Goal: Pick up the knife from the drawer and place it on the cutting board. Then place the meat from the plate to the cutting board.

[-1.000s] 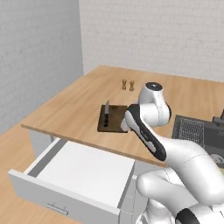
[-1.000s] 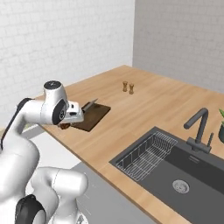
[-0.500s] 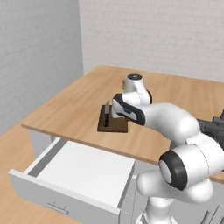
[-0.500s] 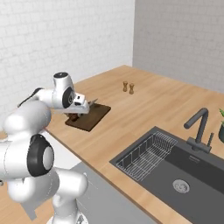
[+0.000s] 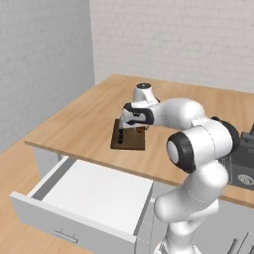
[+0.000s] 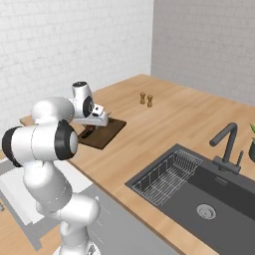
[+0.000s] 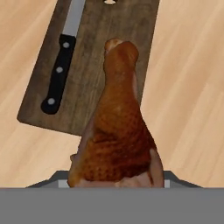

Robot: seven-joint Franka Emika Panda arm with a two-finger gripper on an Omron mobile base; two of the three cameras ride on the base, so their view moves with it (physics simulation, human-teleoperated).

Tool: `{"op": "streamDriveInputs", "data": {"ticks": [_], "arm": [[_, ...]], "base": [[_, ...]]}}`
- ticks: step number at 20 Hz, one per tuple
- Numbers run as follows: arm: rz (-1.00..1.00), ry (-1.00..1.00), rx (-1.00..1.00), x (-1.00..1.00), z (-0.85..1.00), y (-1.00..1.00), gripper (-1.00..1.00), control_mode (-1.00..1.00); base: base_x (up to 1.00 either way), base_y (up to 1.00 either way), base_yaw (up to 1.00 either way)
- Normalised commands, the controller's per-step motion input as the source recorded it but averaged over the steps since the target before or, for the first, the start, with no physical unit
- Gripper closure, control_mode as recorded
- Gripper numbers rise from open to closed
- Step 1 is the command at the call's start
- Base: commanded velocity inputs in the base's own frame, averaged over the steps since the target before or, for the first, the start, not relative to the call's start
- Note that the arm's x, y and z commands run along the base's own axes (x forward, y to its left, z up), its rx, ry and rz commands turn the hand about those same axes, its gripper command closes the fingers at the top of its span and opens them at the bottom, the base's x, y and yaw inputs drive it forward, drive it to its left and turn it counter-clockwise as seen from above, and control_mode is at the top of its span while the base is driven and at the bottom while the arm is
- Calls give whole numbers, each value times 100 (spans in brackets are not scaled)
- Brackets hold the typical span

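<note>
So the claw [image 5: 140, 130] is hanging low over the cutting board [image 5: 128, 140] with the meat [image 7: 117, 140] clamped in it, a browned drumstick by the look of it. The jaws sit partway closed on the fat end of the drumstick. In the hand view the meat's long axis runs straight out away from the claw, fat end at the claw, narrow bony end pointing out over the board. Whether it's touching the wood I can't tell.

The knife [image 7: 60, 61] is lying flat on the cutting board, off to the left of the meat in the hand view and clear of it. It lies roughly parallel to the drumstick: black riveted handle nearer the claw, silver blade pointing away and running out of the top of the hand view. The board's long side follows about the same line.

Below and in front of the claw, the drawer [image 5: 94, 198] is pulled wide open under the tabletop [image 5: 89, 119] edge, and the white lining I can see is bare.

Further out past the claw on the tabletop there's a pair of small brown shakers [image 6: 146, 99] standing side by side, well apart from the board. Way off to the right is a dark sink [image 6: 199, 194] with a wire basket [image 6: 167, 177] sitting in its near half and a black faucet [image 6: 226, 147] behind it.
</note>
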Motion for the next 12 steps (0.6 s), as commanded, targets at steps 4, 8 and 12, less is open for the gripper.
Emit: {"op": "streamDriveInputs", "data": {"ticks": [4,8,12], "arm": [[-3,9,0,55,-29,0,100,-100],[-1,6,0,36,-31,0,100,-100],[-2,5,0,19,-31,0,100,-100]], "base": [[0,0,0],[0,0,0],[0,0,0]]}}
